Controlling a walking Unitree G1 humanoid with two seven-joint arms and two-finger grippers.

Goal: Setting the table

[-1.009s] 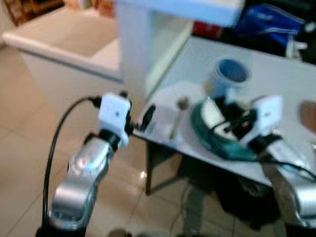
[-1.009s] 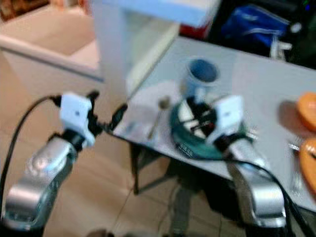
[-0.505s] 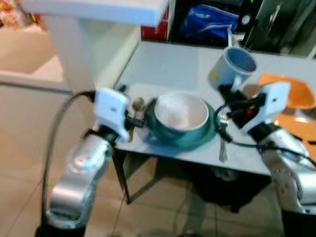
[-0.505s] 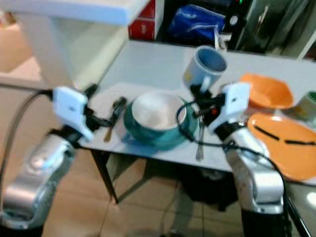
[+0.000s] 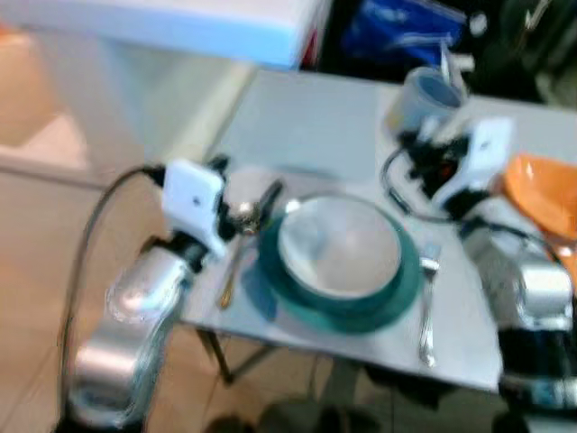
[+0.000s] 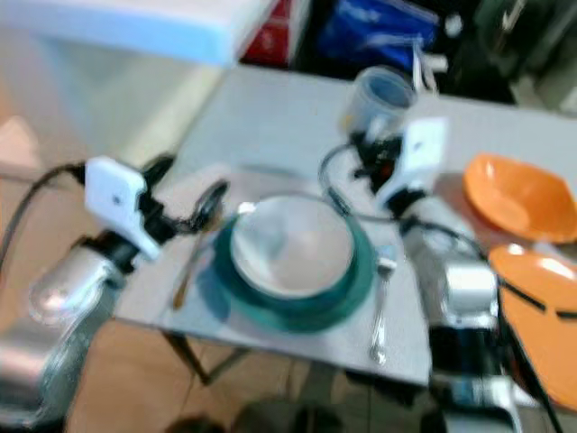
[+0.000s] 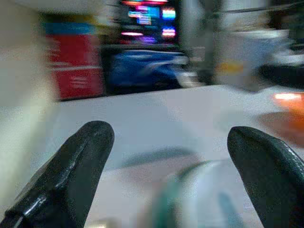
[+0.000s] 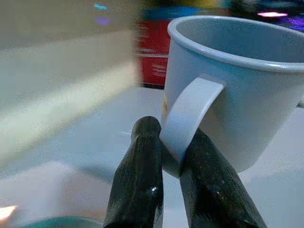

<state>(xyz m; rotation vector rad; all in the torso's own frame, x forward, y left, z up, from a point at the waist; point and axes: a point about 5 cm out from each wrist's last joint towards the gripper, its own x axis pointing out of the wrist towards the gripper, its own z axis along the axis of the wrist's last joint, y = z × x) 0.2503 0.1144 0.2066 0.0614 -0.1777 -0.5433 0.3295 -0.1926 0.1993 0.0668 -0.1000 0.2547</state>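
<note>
Two black fingers (image 8: 142,175) of the right gripper (image 8: 168,156) pinch the curved handle of the pale blue enamel mug (image 8: 237,80). That mug (image 5: 424,95) hangs over the grey table (image 5: 297,117), just past the far right side of the white bowl (image 5: 338,248) sitting on the round green plate (image 5: 397,298).

I think the job now is to set the mug down behind the silver fork (image 5: 426,307). To do it well, the arm should go down slowly and keep the mug level. The fingers should let go only when the bottom sits flat, away from the plate's rim.

The mug looks almost upright, a little tipped. Its open mouth faces up, and its handle points back toward the robot.

Over on the left, the left gripper (image 5: 257,212) has its fingers (image 7: 71,166) spread wide apart. It hovers by the gold-handled spoon (image 5: 236,248), beside the plate.
</note>
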